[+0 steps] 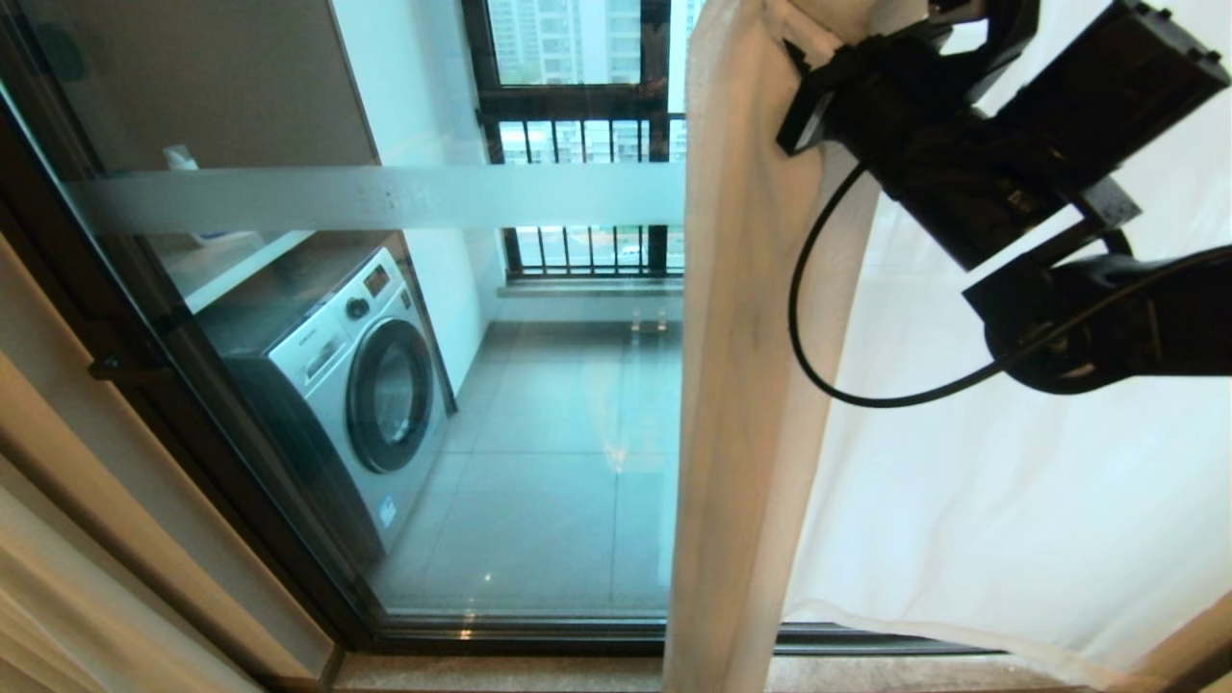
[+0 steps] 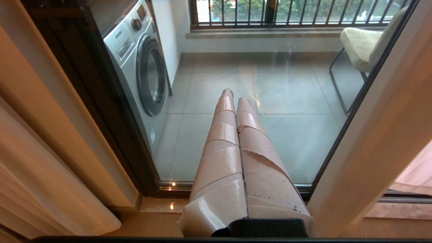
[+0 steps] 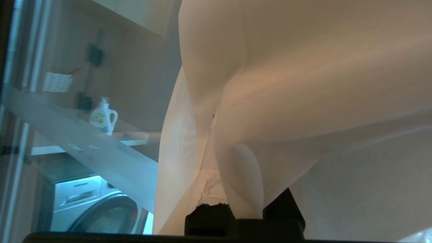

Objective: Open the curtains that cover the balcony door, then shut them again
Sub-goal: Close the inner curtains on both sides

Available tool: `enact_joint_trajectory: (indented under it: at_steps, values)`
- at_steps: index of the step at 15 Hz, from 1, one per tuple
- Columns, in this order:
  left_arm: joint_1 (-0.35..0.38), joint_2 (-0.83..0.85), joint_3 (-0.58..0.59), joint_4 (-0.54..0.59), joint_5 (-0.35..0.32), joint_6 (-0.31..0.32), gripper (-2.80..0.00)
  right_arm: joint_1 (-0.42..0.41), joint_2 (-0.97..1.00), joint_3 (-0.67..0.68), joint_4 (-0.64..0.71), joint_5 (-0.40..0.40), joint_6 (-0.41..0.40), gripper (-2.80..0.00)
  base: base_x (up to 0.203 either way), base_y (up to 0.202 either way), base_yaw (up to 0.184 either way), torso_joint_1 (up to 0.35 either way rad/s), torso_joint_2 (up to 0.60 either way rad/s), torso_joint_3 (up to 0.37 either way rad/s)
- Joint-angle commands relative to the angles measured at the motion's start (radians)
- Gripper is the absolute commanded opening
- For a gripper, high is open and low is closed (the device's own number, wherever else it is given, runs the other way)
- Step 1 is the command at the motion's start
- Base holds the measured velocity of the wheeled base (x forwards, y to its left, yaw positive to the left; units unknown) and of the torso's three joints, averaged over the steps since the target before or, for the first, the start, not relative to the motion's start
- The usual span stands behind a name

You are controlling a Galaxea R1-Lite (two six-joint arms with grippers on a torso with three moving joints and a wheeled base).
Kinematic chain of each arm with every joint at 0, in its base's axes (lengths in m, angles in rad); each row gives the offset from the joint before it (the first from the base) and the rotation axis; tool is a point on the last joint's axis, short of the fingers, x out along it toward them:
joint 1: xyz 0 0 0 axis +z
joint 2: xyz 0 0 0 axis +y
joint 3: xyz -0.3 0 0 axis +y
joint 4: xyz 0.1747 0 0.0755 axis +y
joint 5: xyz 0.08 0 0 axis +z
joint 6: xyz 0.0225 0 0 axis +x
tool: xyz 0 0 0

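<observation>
I've got the right gripper (image 3: 221,168) up high at the leading edge of the curtains (image 1: 741,385), pinched closed on a bunch of the sheer fabric; the wrist cam shows cloth wrapped over and between the fingers. The curtains hang over the right part of the balcony door (image 1: 385,197), gathered edge roughly mid-glass, hem just above the bottom track. The left part of the glass is bare, w/ the washing machine (image 1: 356,385) visible through it. Left gripper (image 2: 233,98) is parked level, pointing at the glass well above the sill, taped fingers pressed together, holding nothing.

My read: I'm mid-drag along the rail; can't tell from here which way it's headed.

Risks as I see them:
- The grip is only a thin pinch of slippery sheer, so it could slide out if I pull fast.
- Pulling down rather than along the rail would load the hooks and could jam or tear them.
- The arm's cable (image 1: 818,327) loops right beside the fabric and could snag a fold.
- The wrist is close to the glass; a wide swing might knock it.
</observation>
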Motion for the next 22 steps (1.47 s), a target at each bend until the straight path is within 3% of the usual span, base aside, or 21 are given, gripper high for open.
enact_joint_trajectory:
  at_steps: [1, 5, 14, 22]
  values:
    - [0.000, 0.001, 0.000, 0.000, 0.001, 0.000, -2.80, 0.044, 0.061, -0.037, 0.000, 0.002, -0.020, -2.80, 0.000, 0.000, 0.000, 0.000, 0.00, 0.000]
    - [0.000, 0.000, 0.000, 0.000, 0.000, 0.000, -2.80, 0.147, 0.160, -0.160, 0.043, 0.002, -0.091, -2.80, 0.000, 0.000, 0.000, 0.000, 0.00, 0.000]
    - [0.000, 0.000, 0.000, 0.000, 0.001, 0.000, -2.80, 0.319, 0.336, -0.324, 0.065, -0.001, -0.148, -2.80, 0.000, 0.000, 0.000, 0.000, 0.00, 0.000]
    - [0.000, 0.000, 0.000, 0.000, 0.001, -0.002, -2.80, 0.329, 0.345, -0.335, 0.056, -0.003, -0.145, -2.80, 0.000, 0.000, 0.000, 0.000, 0.00, 0.000]
